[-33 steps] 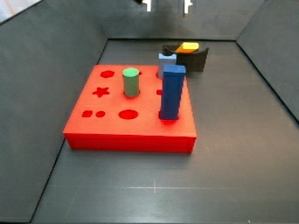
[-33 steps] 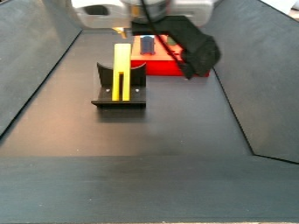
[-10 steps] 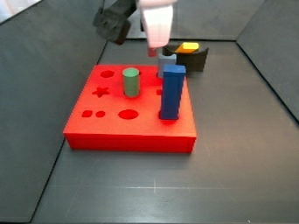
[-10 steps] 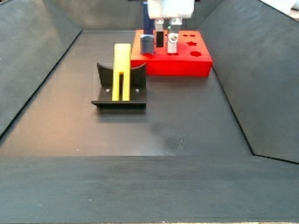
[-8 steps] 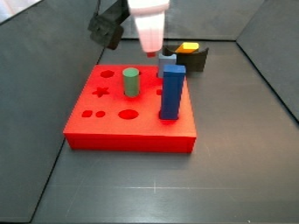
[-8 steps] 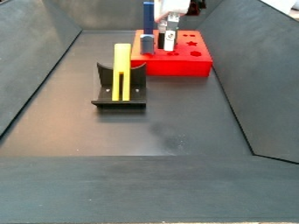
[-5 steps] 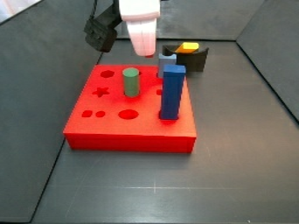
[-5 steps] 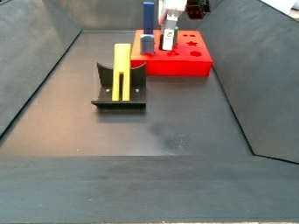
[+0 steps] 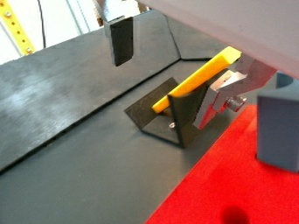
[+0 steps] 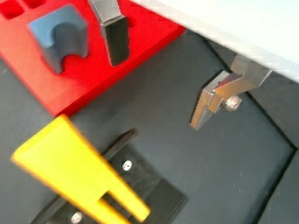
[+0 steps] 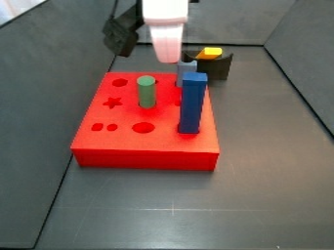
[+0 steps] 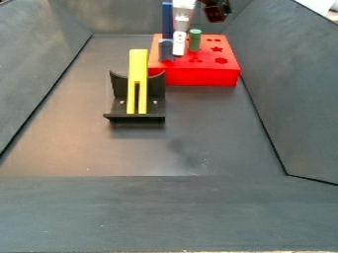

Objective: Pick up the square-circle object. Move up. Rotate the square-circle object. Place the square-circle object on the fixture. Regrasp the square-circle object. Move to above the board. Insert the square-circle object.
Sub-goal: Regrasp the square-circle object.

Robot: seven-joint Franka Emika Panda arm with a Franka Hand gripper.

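The square-circle object [image 12: 137,77] is a slim yellow-orange peg leaning in the dark fixture [image 12: 134,107], apart from any finger. Both wrist views show it in the fixture [image 9: 162,115]: as a yellow bar [image 9: 205,73], and with its forked end [image 10: 77,166] visible. My gripper [image 11: 166,41] hangs above the far edge of the red board [image 11: 141,134], short of the fixture [image 11: 210,66]. In both wrist views it is open, gripper [image 9: 172,68] and gripper [image 10: 167,70], with nothing held between the fingers.
A tall blue peg [image 11: 192,102] and a green cylinder [image 11: 147,93] stand upright in the board, close below and beside the gripper. Dark sloping walls enclose the floor. The fixture stands just off the board's edge [image 12: 160,71].
The gripper has come down from the top of the view to just over the board's far side, swinging left, then slightly back right toward the fixture. The yellow peg has stayed in the fixture.
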